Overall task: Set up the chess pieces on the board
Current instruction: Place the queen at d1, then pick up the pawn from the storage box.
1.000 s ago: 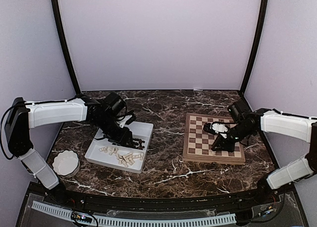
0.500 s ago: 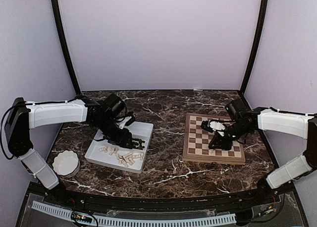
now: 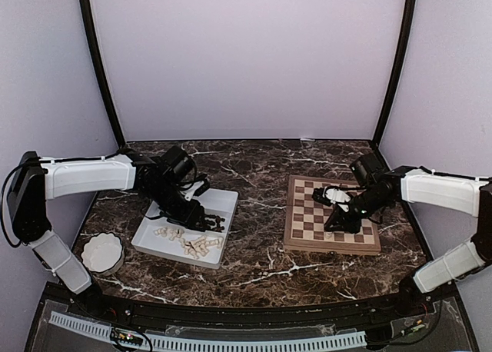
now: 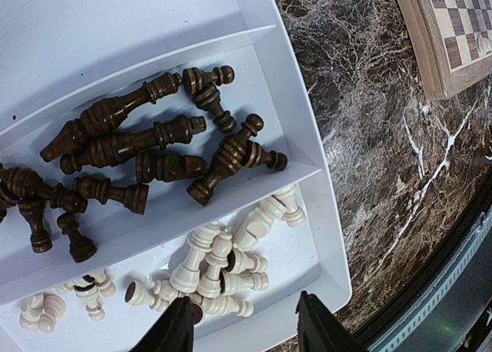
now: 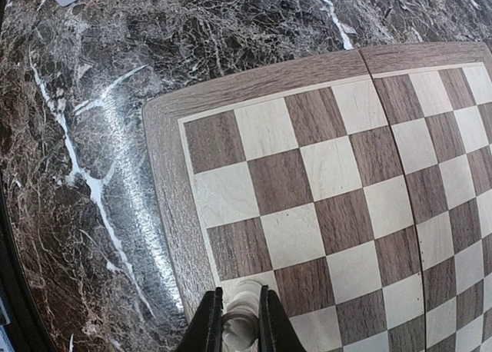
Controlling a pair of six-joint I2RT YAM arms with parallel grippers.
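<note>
The board [image 3: 307, 214] lies on the right of the marble table. My right gripper [image 3: 336, 224] hangs low over its near left part. In the right wrist view it [image 5: 240, 325] is shut on a pale cream chess piece [image 5: 244, 306] standing upright over a light square by the board's [image 5: 330, 167] border. My left gripper [image 3: 201, 217] hovers open over the white tray [image 3: 223, 197]. Its fingertips [image 4: 173, 329] straddle a heap of cream pieces [image 4: 215, 267] in the nearer compartment. Dark brown pieces [image 4: 154, 144] lie in the compartment beyond.
A white scalloped bowl [image 3: 102, 252] sits at the near left beside the tray. Bare marble [image 3: 261, 175] separates tray and board. The tray's rim [image 4: 307, 137] runs close to the left fingers, and a corner of the board [image 4: 453, 29] shows beyond it.
The right gripper has shifted slightly left over the board with the cream piece still in it, then held still. The left gripper has stayed open over the tray.
</note>
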